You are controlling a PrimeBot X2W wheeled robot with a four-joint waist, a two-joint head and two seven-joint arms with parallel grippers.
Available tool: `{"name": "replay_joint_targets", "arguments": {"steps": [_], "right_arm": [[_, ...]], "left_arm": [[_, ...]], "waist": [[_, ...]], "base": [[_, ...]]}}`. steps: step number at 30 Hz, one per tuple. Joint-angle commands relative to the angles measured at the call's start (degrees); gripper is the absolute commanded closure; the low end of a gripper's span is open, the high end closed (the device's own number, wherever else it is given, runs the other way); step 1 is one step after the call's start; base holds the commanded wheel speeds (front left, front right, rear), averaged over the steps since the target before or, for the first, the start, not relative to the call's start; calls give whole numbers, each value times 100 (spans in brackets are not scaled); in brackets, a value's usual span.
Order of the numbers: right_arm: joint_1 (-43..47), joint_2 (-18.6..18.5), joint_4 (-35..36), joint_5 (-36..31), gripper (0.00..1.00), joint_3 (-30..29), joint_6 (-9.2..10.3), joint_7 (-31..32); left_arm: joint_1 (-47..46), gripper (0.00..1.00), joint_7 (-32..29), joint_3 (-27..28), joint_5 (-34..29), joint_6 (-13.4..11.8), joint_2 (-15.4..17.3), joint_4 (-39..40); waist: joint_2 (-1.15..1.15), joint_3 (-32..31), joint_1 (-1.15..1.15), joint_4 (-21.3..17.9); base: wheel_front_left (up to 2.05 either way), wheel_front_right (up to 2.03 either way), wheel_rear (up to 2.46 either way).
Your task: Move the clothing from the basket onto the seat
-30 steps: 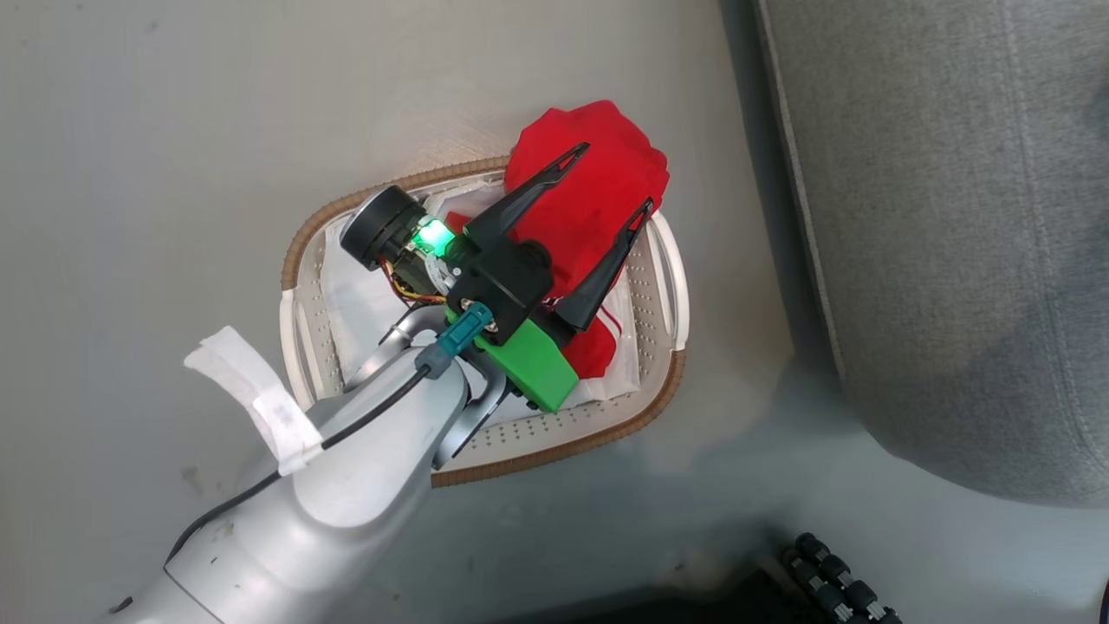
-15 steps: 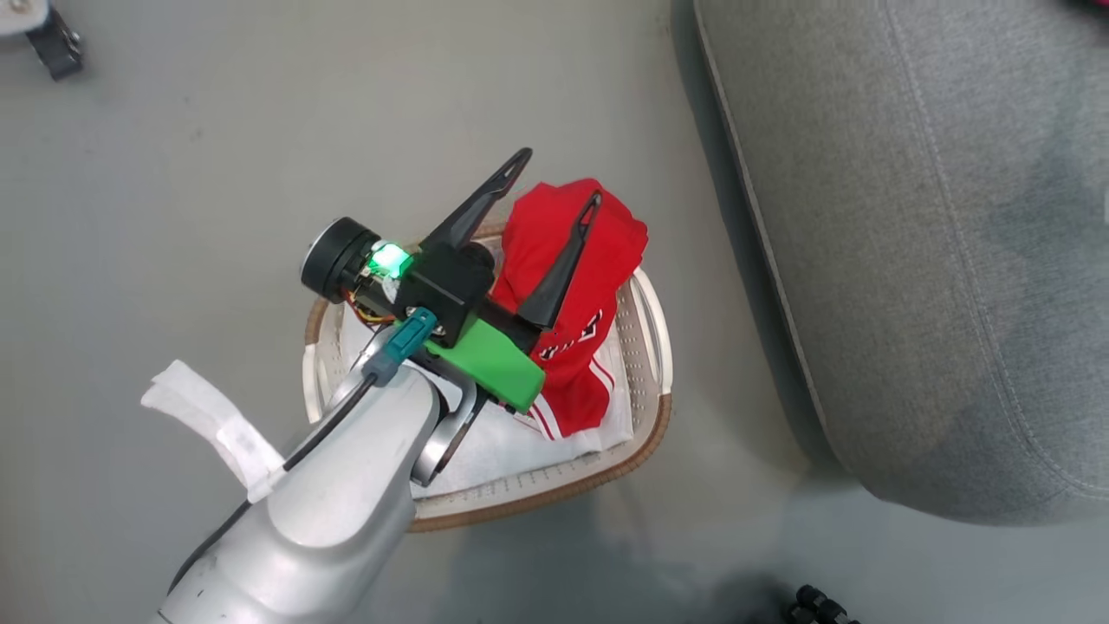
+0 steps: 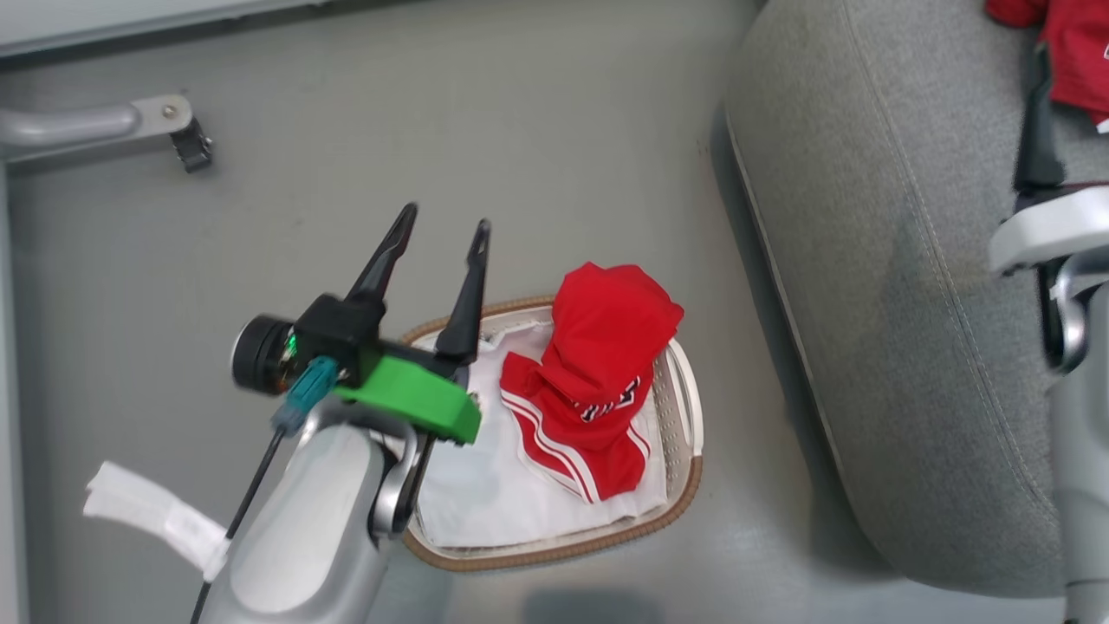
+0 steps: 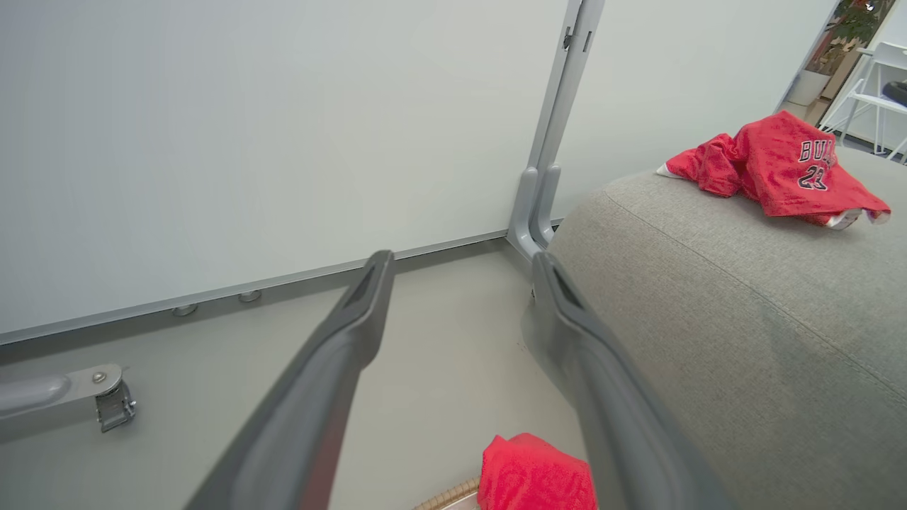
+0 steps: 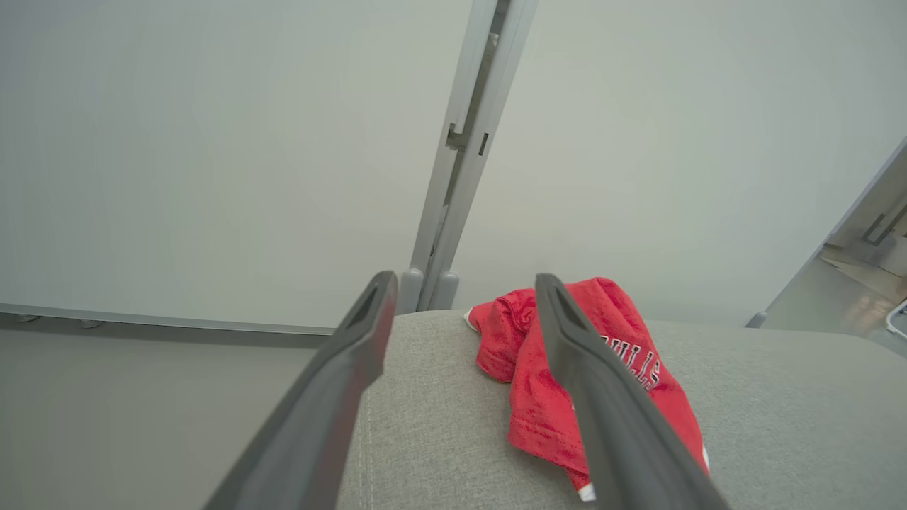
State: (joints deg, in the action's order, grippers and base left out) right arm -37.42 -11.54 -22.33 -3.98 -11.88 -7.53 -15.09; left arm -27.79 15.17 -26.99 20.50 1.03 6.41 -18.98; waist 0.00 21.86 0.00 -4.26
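A bright red garment [image 3: 598, 373] with white stripes lies heaped on the right side of the cream basket [image 3: 689, 433], on its white liner [image 3: 485, 494]. My left gripper [image 3: 444, 221] hangs open and empty above the basket's left rim, its fingers pointing away over the floor. The left wrist view shows the same gripper [image 4: 462, 261] aimed at the wall, with that garment [image 4: 535, 471] below it. A second red garment [image 3: 1074, 52] rests on the grey seat [image 3: 884, 303]. My right gripper [image 5: 460, 283] is open above the seat [image 5: 439, 425], just short of this garment [image 5: 521, 340].
A white partition wall [image 4: 248, 142] with a grey metal post [image 4: 553, 142] stands behind the floor and the seat. Its foot with a caster [image 3: 186, 143] reaches in at the upper left. The basket sits on grey floor close to the seat's rounded front edge.
The head camera has shifted, bringing the seat's far garment and my right arm into view. My left gripper has risen off the red garment and swung left, open and empty throughout.
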Motion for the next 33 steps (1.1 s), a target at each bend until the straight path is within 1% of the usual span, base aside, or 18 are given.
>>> {"name": "replay_joint_targets", "arguments": {"steps": [1, 9, 12, 17, 20, 24, 29, 33], "right_arm": [[203, 96, 79, 21, 0, 40, 8, -11], [1085, 561, 484, 35, 0, 485, 8, -11], [1436, 641, 638, -67, 0, 616, 8, -11], [2059, 814, 826, 6, 0, 690, 8, -11], [2397, 847, 884, 66, 0, 786, 8, -11], [2724, 847, 870, 523, 0, 1023, 8, -11], [2902, 852, 855, 895, 0, 1208, 8, -11], [2901, 854, 851, 1016, 0, 1302, 8, -11]], "left_arm": [[229, 0, -4, 158, -66, 26, -15, 4], [1262, 0, -3, 1172, -298, 51, -202, 221], [1591, 0, -3, 1445, -392, 96, -265, 305], [2046, 0, -3, 1782, -506, 166, -320, 301], [2241, 0, -3, 1912, -489, 199, -338, 330], [2420, 0, -3, 1945, -383, 198, -351, 362], [2572, 0, -3, 1911, -234, 123, -349, 368], [2608, 0, -3, 1876, -155, 79, -350, 382]], "waist": [[0, -389, 0, 238], [0, -837, 0, 367], [0, -980, 0, 428], [0, -1251, 0, 515], [0, -1388, 0, 541], [0, -1541, 0, 540], [0, -1692, 0, 488], [0, -1763, 0, 469]], "base": [[0, 0, 0], [0, 0, 0], [0, 0, 0], [0, 0, 0], [0, 0, 0], [0, 0, 0], [0, 0, 0], [0, 0, 0]]}}
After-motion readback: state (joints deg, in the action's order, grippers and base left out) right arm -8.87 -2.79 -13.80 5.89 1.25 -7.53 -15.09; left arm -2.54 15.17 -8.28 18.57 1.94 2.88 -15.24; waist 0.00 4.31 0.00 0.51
